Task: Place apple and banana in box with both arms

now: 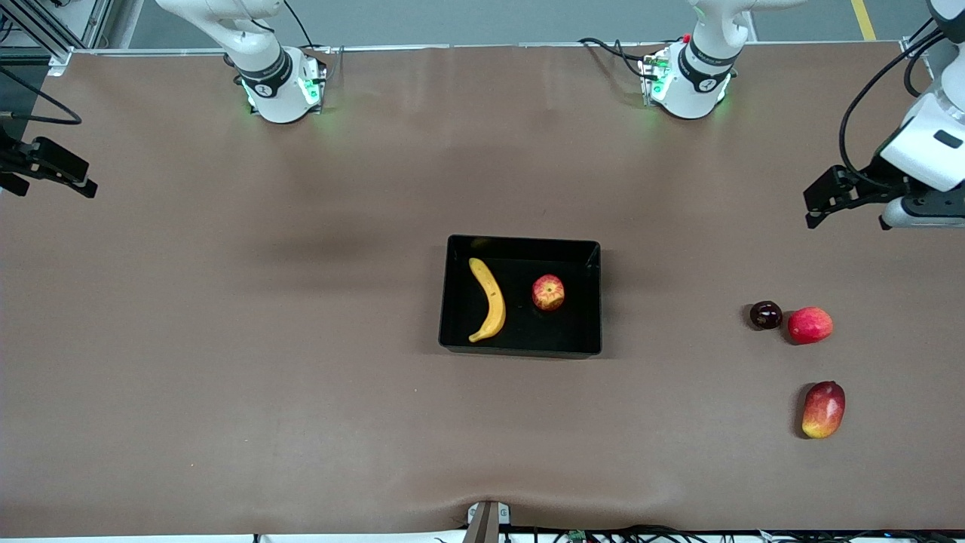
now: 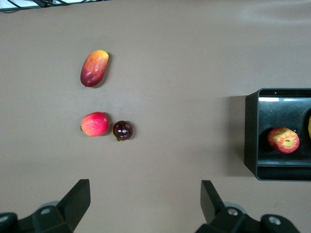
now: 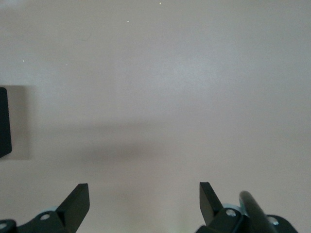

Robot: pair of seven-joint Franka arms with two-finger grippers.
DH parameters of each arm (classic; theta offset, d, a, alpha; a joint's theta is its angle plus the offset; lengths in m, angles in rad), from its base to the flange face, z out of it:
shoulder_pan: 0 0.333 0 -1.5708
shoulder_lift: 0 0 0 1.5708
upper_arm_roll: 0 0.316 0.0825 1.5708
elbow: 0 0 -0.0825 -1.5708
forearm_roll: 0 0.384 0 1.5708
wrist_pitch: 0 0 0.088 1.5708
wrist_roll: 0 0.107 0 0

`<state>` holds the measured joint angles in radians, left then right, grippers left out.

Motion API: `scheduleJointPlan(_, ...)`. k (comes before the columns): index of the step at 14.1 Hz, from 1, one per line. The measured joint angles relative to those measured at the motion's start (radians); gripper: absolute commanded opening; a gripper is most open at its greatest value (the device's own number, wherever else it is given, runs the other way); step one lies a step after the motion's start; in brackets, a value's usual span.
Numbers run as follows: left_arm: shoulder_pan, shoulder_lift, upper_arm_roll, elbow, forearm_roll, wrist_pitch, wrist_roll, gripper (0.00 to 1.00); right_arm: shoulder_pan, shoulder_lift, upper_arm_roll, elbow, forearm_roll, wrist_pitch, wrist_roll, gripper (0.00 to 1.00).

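The black box [image 1: 522, 242] sits mid-table. The yellow banana [image 1: 488, 299] lies in it toward the right arm's end, and the red-yellow apple [image 1: 548, 292] lies in it beside the banana. My left gripper [image 1: 814, 210] is open and empty, up over the bare table at the left arm's end. In the left wrist view my left gripper [image 2: 146, 196] hangs over bare mat, with the box [image 2: 251, 131] and apple [image 2: 283, 140] off to one side. My right gripper [image 1: 56, 181] is open and empty over the right arm's end. In the right wrist view it [image 3: 145, 196] is over bare mat, with a box corner [image 3: 4, 121] at the picture's edge.
A dark purple round fruit [image 1: 765, 314] and a pinkish-red round fruit [image 1: 810, 325] lie together toward the left arm's end. A red-yellow mango-like fruit [image 1: 823, 409] lies nearer the front camera than they do. All three show in the left wrist view, for example the mango-like fruit [image 2: 94, 68].
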<state>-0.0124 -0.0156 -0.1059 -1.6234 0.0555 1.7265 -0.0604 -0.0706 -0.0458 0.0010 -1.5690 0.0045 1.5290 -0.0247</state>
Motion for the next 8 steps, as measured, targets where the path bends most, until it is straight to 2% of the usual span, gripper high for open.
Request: scheduleJointPlan(8,-0.014,0.013,0.003,0.021,-0.021,-0.037,-0.003,1.0,0.0,0.0,0.0,0.0,0.0,-0.002,0.0,1.0)
